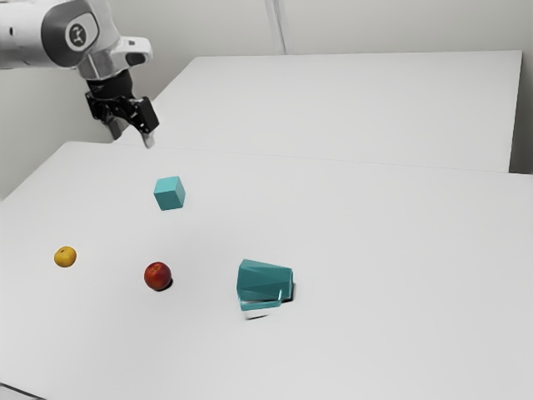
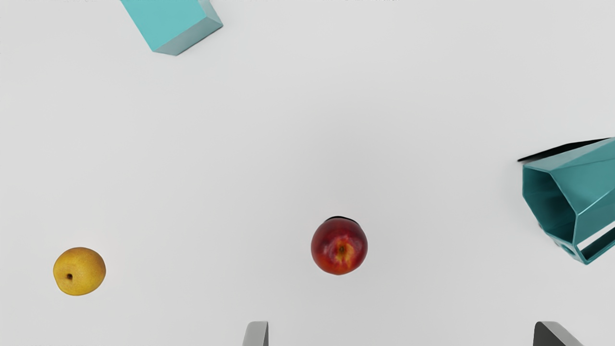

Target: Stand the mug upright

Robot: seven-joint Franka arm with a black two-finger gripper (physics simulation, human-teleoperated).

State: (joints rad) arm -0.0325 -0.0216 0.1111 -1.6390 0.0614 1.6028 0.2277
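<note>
A broad white table (image 1: 375,250) fills much of the room from where I stand, and I'll measure everything on it from the red apple (image 1: 157,276). The white arm (image 1: 33,33) comes in high at the exterior view's upper left, beyond the apple. Its black gripper (image 1: 132,138) hangs raised above the table, farther off than the apple and well apart from it. The hand is open — in the wrist view its two fingers (image 2: 256,334) stand widely spread.

Next in size comes the teal mug (image 1: 265,283), and it is tipped over, lying on its side on the table toward the exterior view's right of the apple, with a stretch of tabletop between. Its mouth is turned roughly to the apple's side, its base away, and its handle is on the side nearer the exterior camera.

Then there's a turquoise cube (image 1: 170,193), resting beyond the apple as the exterior view looks at it — apart from it, on the gripper's side.

The apple itself is deep red, with an orange-yellow patch around its stem hollow. Smallest of all, a round yellow fruit (image 1: 65,257) sits toward the exterior view's left of the apple, a little farther back, a dark dimple showing in its skin.
</note>
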